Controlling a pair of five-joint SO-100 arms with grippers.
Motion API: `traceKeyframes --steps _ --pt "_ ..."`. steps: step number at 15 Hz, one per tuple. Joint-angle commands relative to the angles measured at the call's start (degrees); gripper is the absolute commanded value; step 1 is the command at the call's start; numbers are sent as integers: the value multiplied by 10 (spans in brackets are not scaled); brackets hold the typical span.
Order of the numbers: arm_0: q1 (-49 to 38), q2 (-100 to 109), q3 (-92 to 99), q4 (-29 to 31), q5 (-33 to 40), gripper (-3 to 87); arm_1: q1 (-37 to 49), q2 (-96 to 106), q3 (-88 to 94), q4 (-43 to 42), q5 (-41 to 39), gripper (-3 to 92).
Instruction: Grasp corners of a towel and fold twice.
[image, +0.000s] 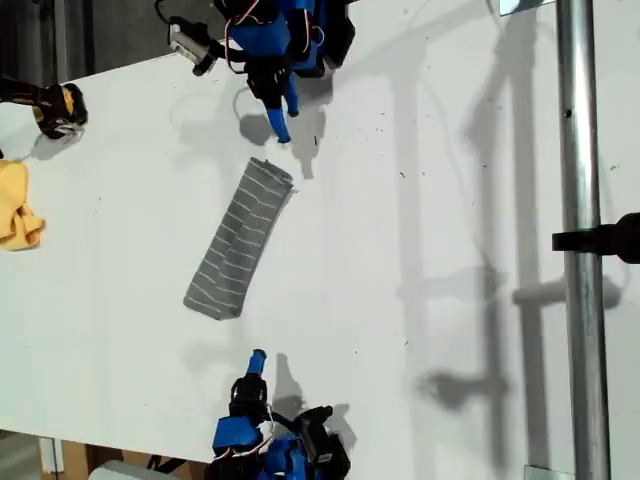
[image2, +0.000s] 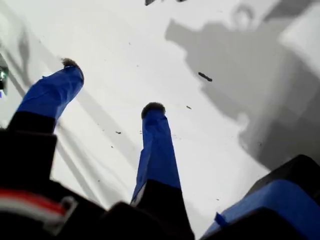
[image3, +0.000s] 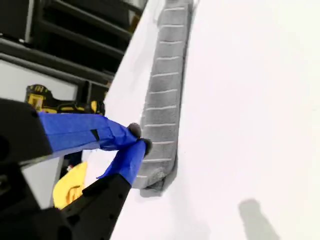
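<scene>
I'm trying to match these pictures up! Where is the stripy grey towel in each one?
Exterior view: the folded grey white-striped towel lies mid-table, slanted, between both arms.
First wrist view: not in it; only bare white table.
Second wrist view: it stretches away just past the blue fingertips.
Shared landmark: the yellow cloth.

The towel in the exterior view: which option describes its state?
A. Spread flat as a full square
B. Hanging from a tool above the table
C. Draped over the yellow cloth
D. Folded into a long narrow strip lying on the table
D: the towel lies as a narrow striped strip on the white table, clear of both tools and well apart from the yellow cloth at the exterior view's left edge.
</scene>
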Motion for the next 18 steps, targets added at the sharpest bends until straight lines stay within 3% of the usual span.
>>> traceKeyframes --steps 1,3,5,13,18 --pt "17 130 82 -8 -33 -14 -12 -48 1 -23 17 295" --pt "25 326 181 51 -51 -14 -6 -149 6 -59 28 316" --pt "35 354 207 91 -71 -14 29 -237 -3 -108 24 329" --pt "48 354 221 106 -90 -14 174 -628 -106 -337 -21 353" --pt "49 354 221 120 -94 -14 204 -758 -182 -384 -40 360"
